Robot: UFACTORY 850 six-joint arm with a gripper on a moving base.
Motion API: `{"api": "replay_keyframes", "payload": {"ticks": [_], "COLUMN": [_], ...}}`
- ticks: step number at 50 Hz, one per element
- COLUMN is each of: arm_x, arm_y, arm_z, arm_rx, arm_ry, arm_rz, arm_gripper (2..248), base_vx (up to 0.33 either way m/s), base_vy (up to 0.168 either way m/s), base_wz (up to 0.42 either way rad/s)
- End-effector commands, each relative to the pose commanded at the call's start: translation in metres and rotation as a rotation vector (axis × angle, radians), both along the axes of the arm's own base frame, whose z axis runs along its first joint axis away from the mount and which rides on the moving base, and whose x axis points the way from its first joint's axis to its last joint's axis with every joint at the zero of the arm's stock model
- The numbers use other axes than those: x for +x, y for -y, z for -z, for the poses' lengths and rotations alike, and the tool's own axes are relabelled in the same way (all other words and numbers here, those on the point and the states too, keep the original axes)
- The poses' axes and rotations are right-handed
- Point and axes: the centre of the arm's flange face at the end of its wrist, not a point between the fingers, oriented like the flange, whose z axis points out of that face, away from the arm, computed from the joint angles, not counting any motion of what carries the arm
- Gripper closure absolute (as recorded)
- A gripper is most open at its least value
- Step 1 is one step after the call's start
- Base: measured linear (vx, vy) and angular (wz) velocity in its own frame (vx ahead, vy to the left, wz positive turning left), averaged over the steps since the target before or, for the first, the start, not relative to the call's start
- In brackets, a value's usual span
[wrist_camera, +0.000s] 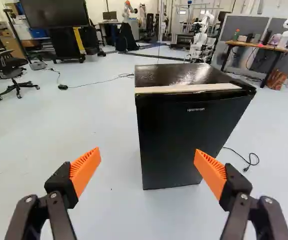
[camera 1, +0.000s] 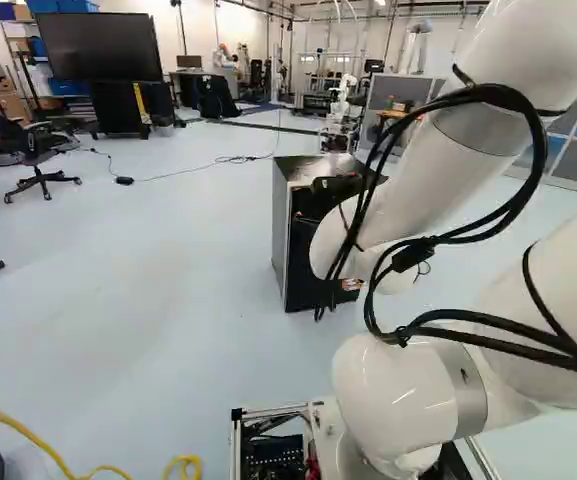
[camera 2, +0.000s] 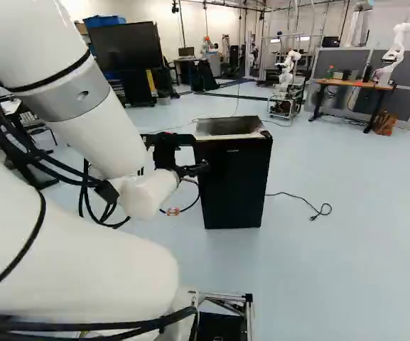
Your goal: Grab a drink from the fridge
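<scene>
Pale blue-grey floor [camera 2: 347, 277] spreads across a wide workshop, with grey partitions [wrist_camera: 231, 27] along its far side. I can see a big dark screen [camera 2: 126, 46] on a stand toward the back, and near it a black office chair [camera 1: 33, 160] at the left of the left base view. Another robot [camera 2: 286, 71], white, stands on a wheeled frame behind the fridge [camera 2: 234, 185], and a wooden-topped desk [camera 2: 354, 84] sits at the right of the right base view with a brown bag [camera 2: 384, 122] at its leg.

The fridge is black and low, upright on the floor ahead of the arm [camera 2: 105, 131], a pale strip [wrist_camera: 188, 88] running along its top front edge. Its door looks closed. A black cord [camera 2: 300, 199] trails over the floor beside it.

The gripper [camera 2: 196, 153] points toward the fridge, its two fingers spread wide, orange pads [wrist_camera: 85, 170] apart with nothing between them; in the wrist view, the fridge lies ahead, beyond the fingertips.
</scene>
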Motion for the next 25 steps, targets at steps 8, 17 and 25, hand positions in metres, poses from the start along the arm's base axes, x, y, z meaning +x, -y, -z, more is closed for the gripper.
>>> {"api": "replay_keyframes", "payload": {"ticks": [8,17,25], "arm_x": [0.0,0.0,0.0], "arm_y": [0.0,0.0,0.0], "arm_z": [0.0,0.0,0.0], "arm_rx": [0.0,0.0,0.0], "arm_ry": [0.0,0.0,0.0], "arm_rz": [0.0,0.0,0.0], "arm_gripper": [3,3,3], "base_vx": [0.045,0.039,0.021], "base_vy": [-0.002,-0.002,-0.001], "base_wz": [-0.013,-0.014,-0.054]}}
